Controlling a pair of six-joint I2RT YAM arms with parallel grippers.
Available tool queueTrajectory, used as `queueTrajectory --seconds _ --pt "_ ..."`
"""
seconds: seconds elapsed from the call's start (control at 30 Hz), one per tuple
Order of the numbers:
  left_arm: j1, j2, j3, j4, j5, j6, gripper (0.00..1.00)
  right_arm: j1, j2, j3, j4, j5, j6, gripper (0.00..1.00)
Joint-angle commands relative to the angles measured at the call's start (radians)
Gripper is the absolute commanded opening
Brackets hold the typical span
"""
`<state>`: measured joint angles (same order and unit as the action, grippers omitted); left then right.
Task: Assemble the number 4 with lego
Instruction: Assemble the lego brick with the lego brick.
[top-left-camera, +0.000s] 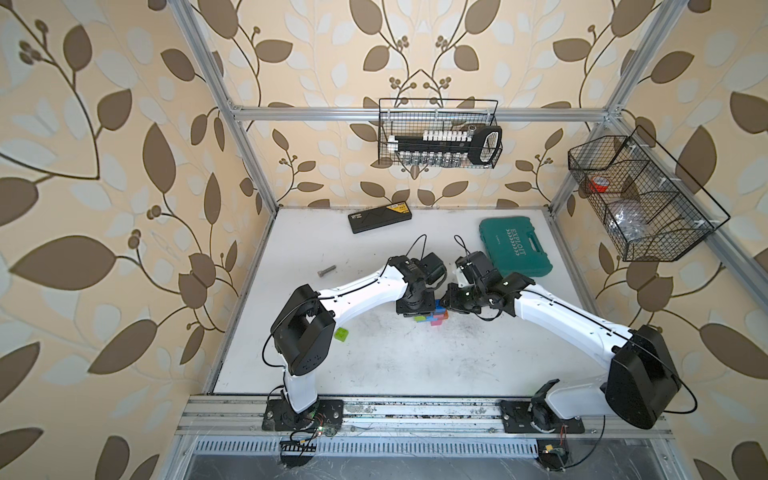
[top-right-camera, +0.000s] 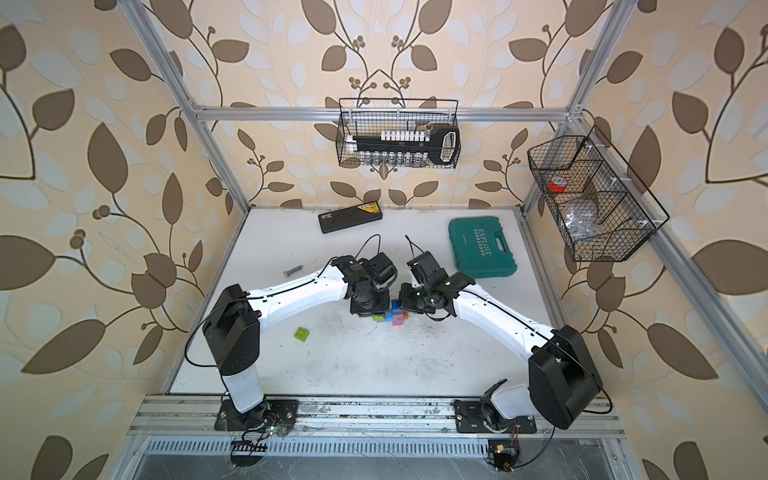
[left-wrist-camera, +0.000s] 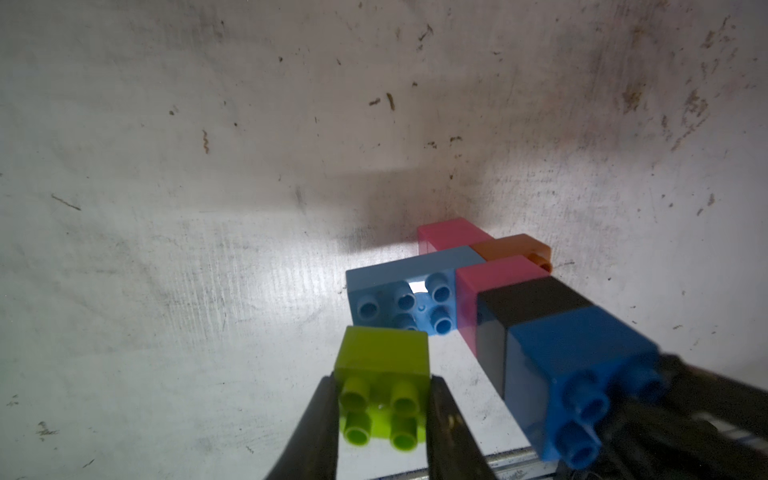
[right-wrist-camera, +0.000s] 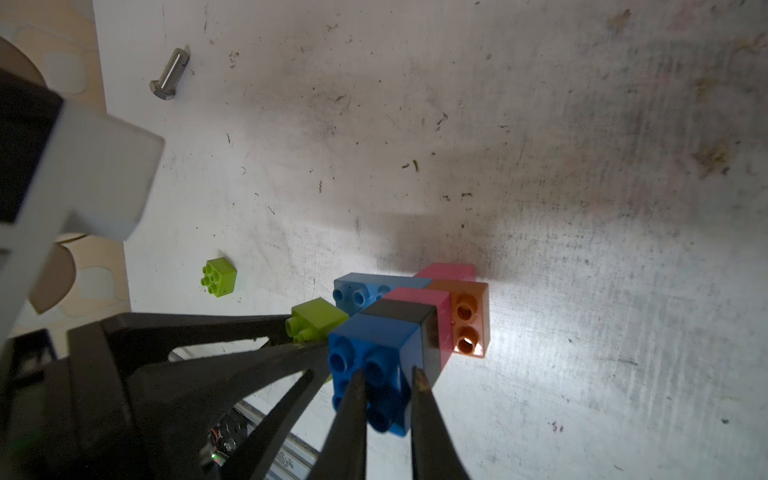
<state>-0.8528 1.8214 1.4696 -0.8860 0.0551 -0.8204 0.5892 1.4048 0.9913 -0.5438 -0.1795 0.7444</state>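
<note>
In both top views we see the joined bricks (top-left-camera: 438, 319) at the middle of the table (top-left-camera: 415, 365), with a small brick (left-wrist-camera: 382, 357) just beside them. A loose brick (top-left-camera: 342, 333) lies to their left and a bolt (top-left-camera: 327, 272) further to the upper left. A flat box (top-left-camera: 380, 217) and a tool case (top-left-camera: 515, 249) sit near the table's upper edge, box left of case.

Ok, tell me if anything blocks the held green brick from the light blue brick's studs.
Nothing visible does: the lime green brick in the left gripper sits right before the light blue brick, studs exposed.

The left gripper (left-wrist-camera: 382, 386) and right gripper (right-wrist-camera: 387, 374) crowd the brick figure (top-left-camera: 435, 319) mid-table. Near table (top-left-camera: 415, 374) is open, bar one loose green brick (top-left-camera: 342, 334) left; bolt (top-left-camera: 327, 272), teal case (top-left-camera: 515, 247), black box (top-left-camera: 380, 218) sit far
</note>
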Motion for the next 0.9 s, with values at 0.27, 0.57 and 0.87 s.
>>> queueTrajectory --seconds 0.27,0.57,0.87 --pt "-0.012 0.025 0.041 -0.011 -0.012 -0.013 0.0 0.015 -0.01 -0.059 -0.076 0.073 0.052 0.14" --pt "-0.012 0.066 0.129 -0.067 -0.083 0.02 0.0 0.022 -0.004 -0.063 -0.072 0.077 0.053 0.14" --pt "-0.015 0.092 0.136 -0.09 -0.08 0.023 0.0 0.024 -0.005 -0.072 -0.07 0.082 0.053 0.13"
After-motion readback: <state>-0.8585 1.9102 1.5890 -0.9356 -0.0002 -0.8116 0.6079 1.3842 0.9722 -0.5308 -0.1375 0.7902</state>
